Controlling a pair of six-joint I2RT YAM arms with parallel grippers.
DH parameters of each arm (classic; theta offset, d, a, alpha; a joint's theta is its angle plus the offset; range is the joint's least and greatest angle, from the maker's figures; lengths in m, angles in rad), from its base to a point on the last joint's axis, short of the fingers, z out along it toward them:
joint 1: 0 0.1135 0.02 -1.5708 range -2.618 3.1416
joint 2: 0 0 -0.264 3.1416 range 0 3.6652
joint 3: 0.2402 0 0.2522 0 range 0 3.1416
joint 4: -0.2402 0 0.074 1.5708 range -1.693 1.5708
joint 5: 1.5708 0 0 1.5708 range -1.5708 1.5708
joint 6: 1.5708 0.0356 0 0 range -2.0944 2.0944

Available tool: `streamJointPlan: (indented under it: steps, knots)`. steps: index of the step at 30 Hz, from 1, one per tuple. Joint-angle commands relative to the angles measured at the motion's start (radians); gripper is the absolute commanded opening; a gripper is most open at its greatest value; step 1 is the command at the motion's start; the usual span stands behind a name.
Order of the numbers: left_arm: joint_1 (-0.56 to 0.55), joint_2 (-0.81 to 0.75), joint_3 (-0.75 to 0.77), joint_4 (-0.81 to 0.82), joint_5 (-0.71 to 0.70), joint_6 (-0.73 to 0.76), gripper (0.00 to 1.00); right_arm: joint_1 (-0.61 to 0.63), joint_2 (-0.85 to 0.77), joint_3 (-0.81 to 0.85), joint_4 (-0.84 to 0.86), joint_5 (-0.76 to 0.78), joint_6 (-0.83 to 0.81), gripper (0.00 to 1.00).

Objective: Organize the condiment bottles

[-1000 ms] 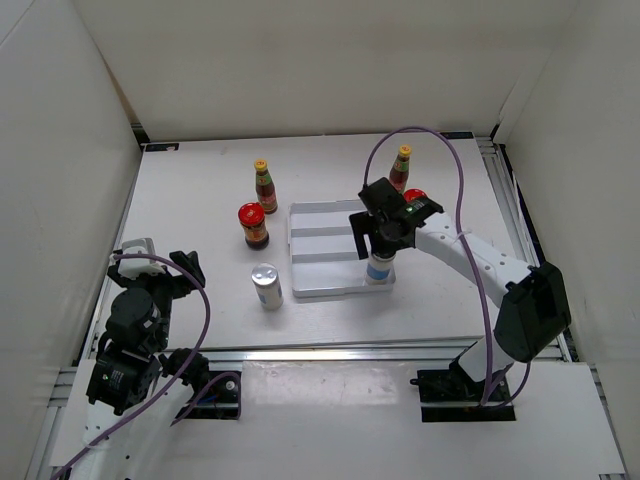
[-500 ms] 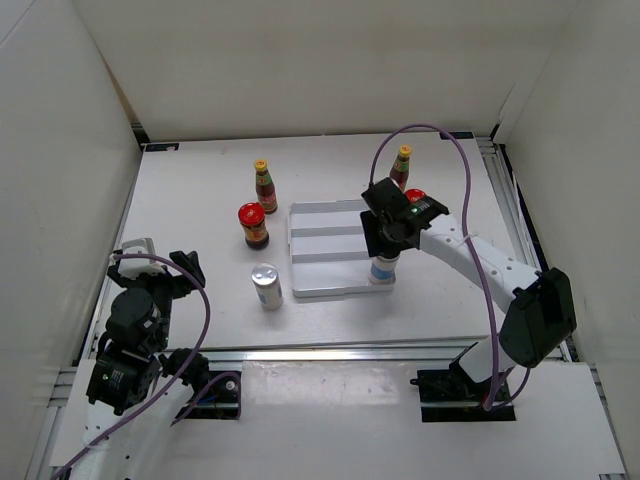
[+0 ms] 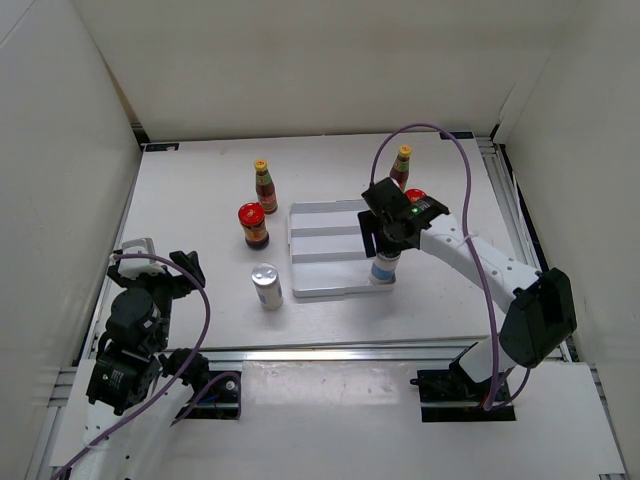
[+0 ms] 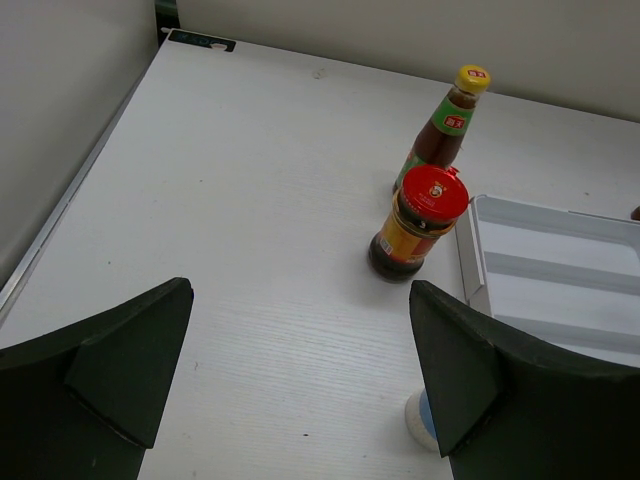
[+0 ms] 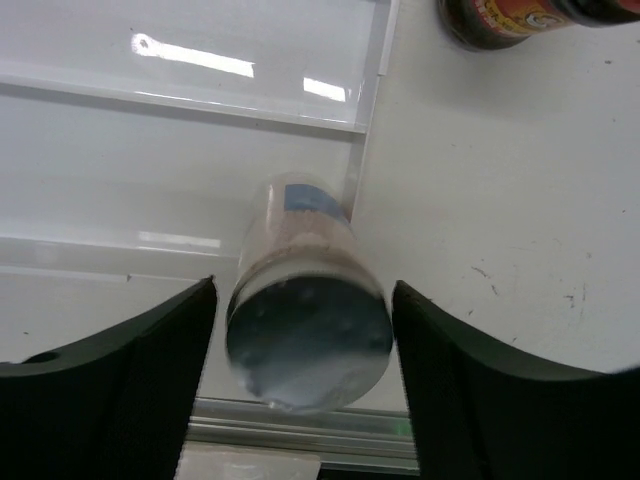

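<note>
My right gripper (image 3: 383, 243) is open, its jaws either side of a silver-topped shaker (image 3: 383, 270) that stands at the near right corner of the white tray (image 3: 320, 232). In the right wrist view the shaker (image 5: 300, 240) sits between the fingers with a gap on each side. A second shaker (image 3: 266, 286) stands left of the tray. A red-lidded jar (image 3: 252, 225) and a yellow-capped sauce bottle (image 3: 264, 186) stand behind it. The other sauce bottle (image 3: 401, 165) and jar (image 3: 414, 197) stand behind the right gripper. My left gripper (image 3: 160, 270) is open and empty at the near left.
The tray's three ridged compartments hold nothing besides the shaker. White walls close in the table on the left, back and right. An aluminium rail (image 3: 330, 352) runs along the near edge. The right arm's purple cable (image 3: 455, 170) loops above the far right.
Over the first half second my right gripper and the shaker beneath it shifted slightly right. Since then my right gripper's fingers have opened slightly. The left arm stayed still.
</note>
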Motion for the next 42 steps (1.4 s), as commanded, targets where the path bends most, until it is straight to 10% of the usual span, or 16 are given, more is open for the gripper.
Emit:
streamJointPlan:
  steps: [1,3,21,29,42]
  knots:
    - [0.006,0.006,0.014,0.004,-0.006,0.017,1.00,-0.003,-0.034,0.027,0.009,0.027,0.007,0.80]
    - [0.006,0.027,0.014,0.004,0.048,0.054,1.00,-0.003,-0.034,0.042,-0.002,0.045,0.007,1.00]
    - [-0.065,0.707,0.225,0.183,0.510,-0.155,1.00,-0.003,-0.488,0.018,-0.136,0.021,0.080,1.00]
    - [-0.321,0.698,0.125,0.144,0.326,-0.145,1.00,-0.003,-0.534,-0.128,-0.122,-0.091,0.172,1.00]
    - [-0.341,0.678,0.059,0.072,0.164,-0.184,1.00,0.054,-0.577,-0.232,-0.080,-0.116,0.254,1.00]
